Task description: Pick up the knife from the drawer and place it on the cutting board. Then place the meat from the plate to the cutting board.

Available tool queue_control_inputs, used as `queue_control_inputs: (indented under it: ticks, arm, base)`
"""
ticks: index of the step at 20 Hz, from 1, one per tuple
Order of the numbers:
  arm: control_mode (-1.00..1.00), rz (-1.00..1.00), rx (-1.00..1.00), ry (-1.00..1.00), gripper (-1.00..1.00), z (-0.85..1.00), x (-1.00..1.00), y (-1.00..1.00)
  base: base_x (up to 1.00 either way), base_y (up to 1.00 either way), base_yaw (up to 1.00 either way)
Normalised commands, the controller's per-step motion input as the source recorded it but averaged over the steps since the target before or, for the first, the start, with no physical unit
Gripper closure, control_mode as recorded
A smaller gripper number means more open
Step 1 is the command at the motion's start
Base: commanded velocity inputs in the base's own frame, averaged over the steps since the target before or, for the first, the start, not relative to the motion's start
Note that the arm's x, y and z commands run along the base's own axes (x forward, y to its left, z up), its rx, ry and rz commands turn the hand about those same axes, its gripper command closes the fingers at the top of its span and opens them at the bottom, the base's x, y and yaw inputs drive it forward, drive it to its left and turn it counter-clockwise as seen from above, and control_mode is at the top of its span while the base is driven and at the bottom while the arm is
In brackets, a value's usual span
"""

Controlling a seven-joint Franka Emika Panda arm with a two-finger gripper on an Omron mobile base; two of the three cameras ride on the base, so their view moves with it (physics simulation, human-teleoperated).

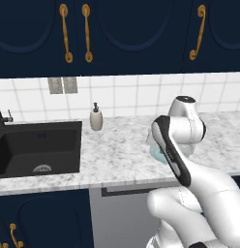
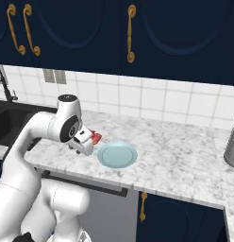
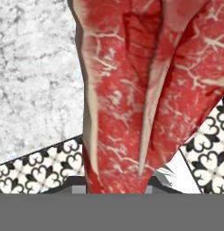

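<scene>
the gripper [image 2: 92, 140] is clamped on the red meat [image 2: 96, 137], lifted just left of the bare teal plate [image 2: 117, 155] on the marble counter [image 2: 185, 156]. judging by this, setting it on the cutting board remains.

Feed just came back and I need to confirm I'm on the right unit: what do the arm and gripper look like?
A glossy white arm of rounded, bulbous segments, with dark grey to black bands at the joints and a dark cap on the wrist housing. The gripper has a boxy white body. No cables are visible, but the dark cap has a small white marking.
</scene>
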Motion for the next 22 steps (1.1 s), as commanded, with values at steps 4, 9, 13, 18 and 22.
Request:
queue_control_inputs:
  ticks: [4, 9, 13, 18, 22]
  arm:
    - [1.00, 0.10, -0.01, -0.13, 1.00, 0.11, -0.33, 0.17]
    - [1.00, 0.00, 0.00, 0.00, 1.00, 0.00, 0.00, 0.00]
    - [1.00, 0.00, 0.00, 0.00, 1.00, 0.00, 0.00, 0.00]
    - [1.00, 0.00, 0.00, 0.00, 1.00, 0.00, 0.00, 0.00]
    - [1.00, 0.00, 0.00, 0.00, 1.00, 0.00, 0.00, 0.00]
  base:
    - [-0.37, 0.31, 0.11]
    - [-0.29, 0.97, 0.22]
    - [-0.01, 1.00, 0.26]
    - [0.13, 1.00, 0.29]
    - [0.17, 1.00, 0.25]
